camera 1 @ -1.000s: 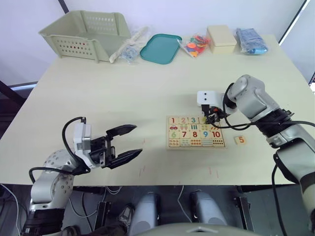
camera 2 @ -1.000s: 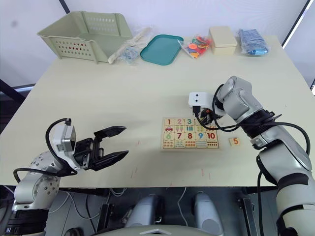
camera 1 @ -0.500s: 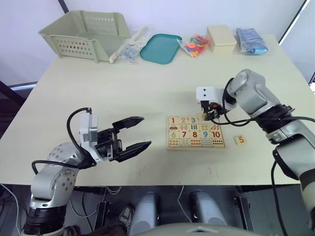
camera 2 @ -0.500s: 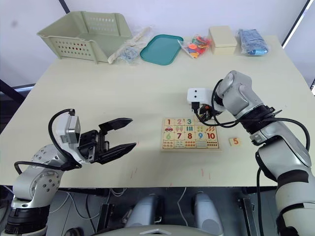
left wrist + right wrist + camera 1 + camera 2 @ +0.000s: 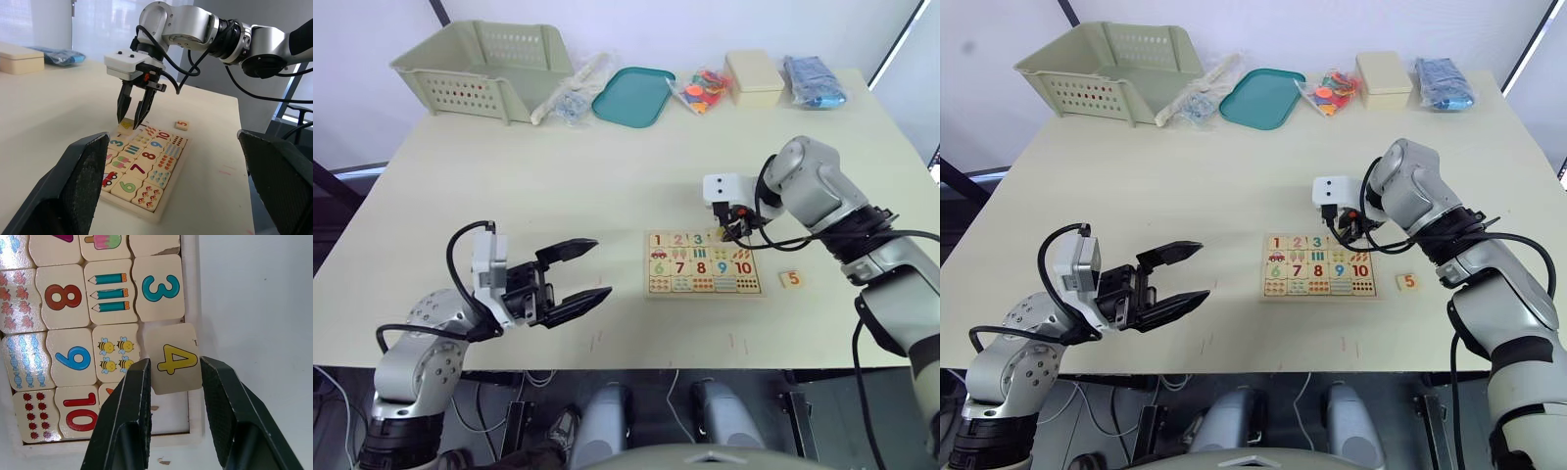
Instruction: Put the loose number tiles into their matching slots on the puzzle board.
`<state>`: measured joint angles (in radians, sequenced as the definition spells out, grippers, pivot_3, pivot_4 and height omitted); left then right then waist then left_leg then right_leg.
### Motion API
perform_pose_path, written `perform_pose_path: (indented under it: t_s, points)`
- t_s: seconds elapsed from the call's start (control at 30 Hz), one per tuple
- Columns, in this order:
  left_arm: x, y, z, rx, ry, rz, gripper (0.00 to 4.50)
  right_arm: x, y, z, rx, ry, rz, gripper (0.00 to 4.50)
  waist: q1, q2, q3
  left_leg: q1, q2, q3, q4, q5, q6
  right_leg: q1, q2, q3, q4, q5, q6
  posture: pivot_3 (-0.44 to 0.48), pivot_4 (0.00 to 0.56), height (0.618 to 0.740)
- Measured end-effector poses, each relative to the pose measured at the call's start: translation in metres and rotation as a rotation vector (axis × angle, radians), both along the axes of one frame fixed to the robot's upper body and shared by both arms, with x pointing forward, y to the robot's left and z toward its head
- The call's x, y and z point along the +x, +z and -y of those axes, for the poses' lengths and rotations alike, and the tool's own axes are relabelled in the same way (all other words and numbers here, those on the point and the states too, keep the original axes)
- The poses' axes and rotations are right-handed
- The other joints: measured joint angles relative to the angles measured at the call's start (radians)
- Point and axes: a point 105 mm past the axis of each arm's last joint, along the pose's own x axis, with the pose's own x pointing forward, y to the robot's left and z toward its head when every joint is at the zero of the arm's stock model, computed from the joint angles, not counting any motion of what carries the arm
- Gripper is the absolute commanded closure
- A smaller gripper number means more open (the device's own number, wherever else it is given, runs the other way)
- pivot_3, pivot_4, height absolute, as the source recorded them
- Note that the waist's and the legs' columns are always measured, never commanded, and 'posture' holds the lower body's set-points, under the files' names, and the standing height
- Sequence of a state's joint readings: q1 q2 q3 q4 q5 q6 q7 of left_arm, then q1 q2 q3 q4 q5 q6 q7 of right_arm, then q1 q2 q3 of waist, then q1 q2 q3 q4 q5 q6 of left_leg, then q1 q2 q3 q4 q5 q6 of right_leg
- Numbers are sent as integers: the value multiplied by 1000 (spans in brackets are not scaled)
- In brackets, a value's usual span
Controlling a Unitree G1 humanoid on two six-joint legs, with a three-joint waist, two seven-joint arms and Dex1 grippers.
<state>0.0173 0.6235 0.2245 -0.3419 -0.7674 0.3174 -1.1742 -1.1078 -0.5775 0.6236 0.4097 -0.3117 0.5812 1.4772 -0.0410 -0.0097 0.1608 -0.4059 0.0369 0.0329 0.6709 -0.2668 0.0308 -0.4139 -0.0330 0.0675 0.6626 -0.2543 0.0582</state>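
The puzzle board (image 5: pixel 705 292) lies on the table right of centre, with tiles 1, 2 and 3 seated in its top row. My right gripper (image 5: pixel 732 231) hangs over the far right end of that row, shut on the yellow 4 tile (image 5: pixel 172 358). That tile sits askew, partly over its slot and partly over the board's rim (image 5: pixel 193 293). The last slot (image 5: pixel 168 413) beside it is bare. The 5 tile (image 5: pixel 792 279) lies loose on the table to the right of the board. My left gripper (image 5: pixel 602 266) hovers open left of the board, holding nothing.
Along the far edge stand a green basket (image 5: pixel 484 69), a clear bag (image 5: pixel 570 93), a teal tray (image 5: pixel 633 95), a bag of coloured pieces (image 5: pixel 702 88), a cream box (image 5: pixel 754 76) and a blue bag (image 5: pixel 813 80).
My left gripper has moved up and toward the board, staying open. My right gripper has shifted slightly up over the board's top row.
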Motion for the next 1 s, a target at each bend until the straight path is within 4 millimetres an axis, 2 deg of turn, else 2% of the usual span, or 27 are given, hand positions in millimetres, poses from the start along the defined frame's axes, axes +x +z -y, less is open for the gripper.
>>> perform_pose_path:
  t_s: [0.5,1.0]
  points:
    - [-1,-2,0,-1,3,-7,0,0,0,-1,-10,3,2,3139,0,0,0,0,0,0,0,0,0,0,0,0,0,0,0,0,150,740]
    - [3,5,3,4,14,1,0,-1,-2,-1,-12,2,-1,3139,0,0,0,0,0,0,0,0,0,0,0,0,0,0,0,0,150,740]
